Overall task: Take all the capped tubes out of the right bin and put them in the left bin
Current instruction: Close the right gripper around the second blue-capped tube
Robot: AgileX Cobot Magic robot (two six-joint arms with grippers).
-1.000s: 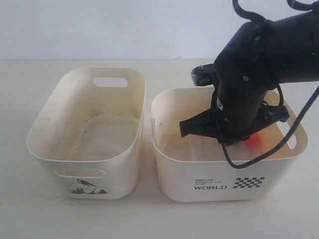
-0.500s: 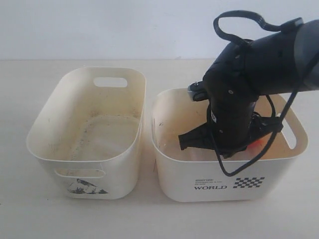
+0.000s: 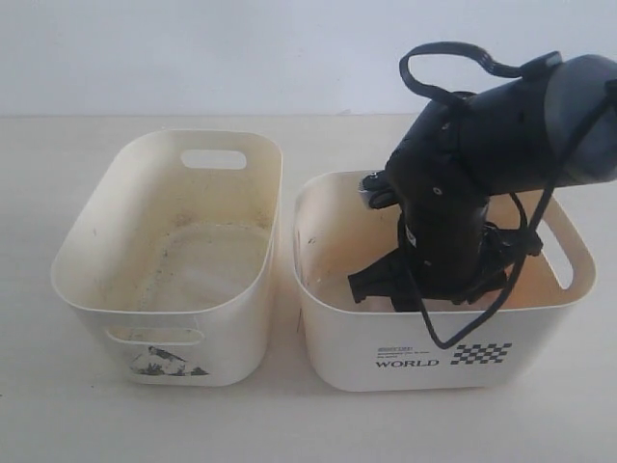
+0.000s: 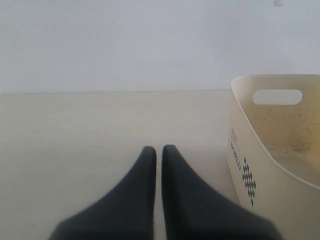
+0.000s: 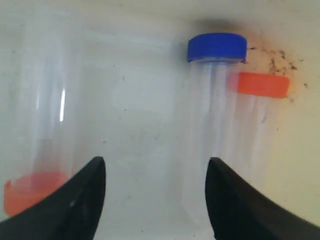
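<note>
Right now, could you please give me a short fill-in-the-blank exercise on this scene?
The right gripper is inside the right bin with its jaws ____.
Of the three capped tubes near it, two caps are orange and one is ____.
The left gripper has its jaws ____.
The left bin holds ____ tubes.
Missing: open; blue; shut; no.

The right arm (image 3: 463,183) bends steeply down at the wrist, with a black cable (image 3: 453,58) looping above it. The right gripper (image 5: 155,167) points downward, its two dark fingers (image 5: 82,195) spread wide apart. The left gripper (image 4: 159,151) points out level, its fingers pressed together with only a thin slit between them.
</note>
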